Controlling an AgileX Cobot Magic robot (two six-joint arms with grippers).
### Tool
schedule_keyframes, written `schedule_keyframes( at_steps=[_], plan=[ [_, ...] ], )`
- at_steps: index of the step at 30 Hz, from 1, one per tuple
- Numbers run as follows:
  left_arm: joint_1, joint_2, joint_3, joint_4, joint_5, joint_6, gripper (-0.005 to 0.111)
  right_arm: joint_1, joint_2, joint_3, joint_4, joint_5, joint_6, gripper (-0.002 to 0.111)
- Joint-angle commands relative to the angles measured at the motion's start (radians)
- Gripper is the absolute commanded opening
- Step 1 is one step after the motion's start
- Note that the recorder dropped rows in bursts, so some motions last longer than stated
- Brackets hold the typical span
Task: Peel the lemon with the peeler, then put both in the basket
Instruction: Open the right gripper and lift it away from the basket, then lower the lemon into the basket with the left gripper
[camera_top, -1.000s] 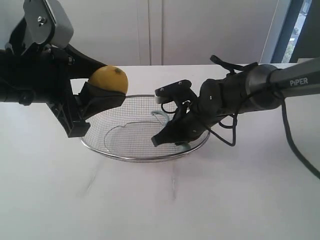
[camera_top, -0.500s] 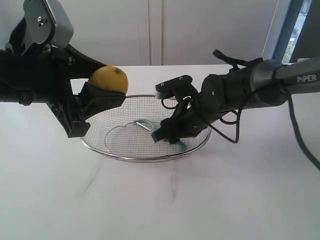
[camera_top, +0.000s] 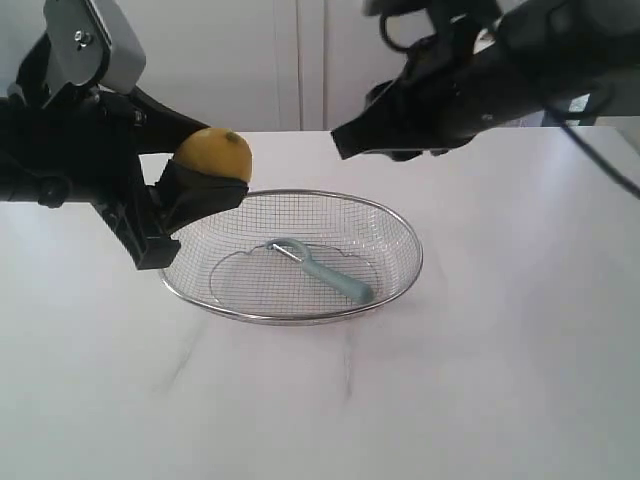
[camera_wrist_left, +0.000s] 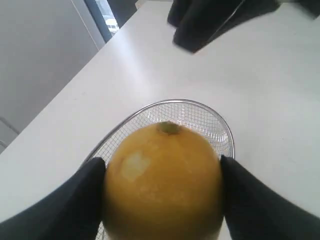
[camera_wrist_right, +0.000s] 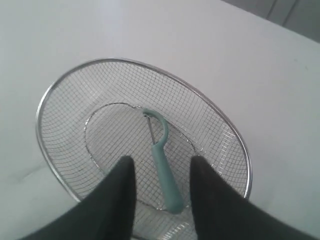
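- Yellow lemon (camera_top: 212, 155) is pinched between the 2 fingers (camera_wrist_left: 87, 192) of the left gripper (camera_top: 200, 178). It hangs in the air high above the left rim of the basket (camera_top: 290, 317).
- Its nub end faces away from the wrist camera, and a small pale patch shows on the skin.
- Peeler (camera_top: 322, 270) lies flat on the basket's mesh floor, blade head near the middle and teal handle toward the near right wall. Nothing touches it.
- Right gripper (camera_top: 345, 140) hangs high above the basket's far side, well apart from the peeler. The right wrist view shows its fingers spread with nothing between them.
- Step in hand, as a judgement: peeling looks finished and 1 of the 2 things is already in the basket, so only the lemon is left to place.
- Next move calls for the left arm to carry the lemon inward past the rim, over bare mesh to the left of the peeler's blade head.
- It then needs to come down close to the mesh before the fingers part.
- Likely risk: the lemon is round and the basket shallow, so a release from height could let it bounce or roll over the rim onto the white table (camera_top: 480, 380).
- Setting it on the peeler would leave it unsteady.
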Motion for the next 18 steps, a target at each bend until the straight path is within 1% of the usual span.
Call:
schedule_keyframes(
  at_steps=[1,2,3,5,9,13,15,18],
  plan=[
    [-0.004,0.004,0.002,-0.062,-0.072,-0.009,0.0,-0.001,-0.177,-0.004,-0.042,0.149,0.004,0.006],
    [-0.004,0.013,0.002,-0.062,-0.116,-0.009,0.0,-0.001,-0.224,-0.002,-0.058,0.181,0.004,0.001],
    [-0.004,0.026,0.002,-0.062,-0.156,-0.009,0.0,-0.001,-0.257,-0.001,-0.074,0.212,0.019,0.0],
    [-0.004,0.056,-0.002,-0.062,-0.202,-0.007,0.0,-0.001,-0.321,-0.001,-0.099,0.257,0.065,0.0],
    [-0.004,0.155,-0.041,-0.048,-0.255,-0.005,0.0,-0.001,-0.439,0.007,-0.099,0.344,0.084,0.0],
    [-0.004,0.291,-0.093,-0.048,-0.363,0.0,0.0,-0.001,-0.538,0.099,-0.144,0.328,0.084,0.0],
    [-0.004,0.379,-0.097,-0.048,-0.35,0.0,0.0,-0.001,-0.554,0.17,-0.189,0.279,0.107,0.0],
    [-0.004,0.44,-0.097,-0.048,-0.347,0.0,0.0,-0.001,-0.55,0.208,-0.204,0.219,0.121,0.0]
  ],
)
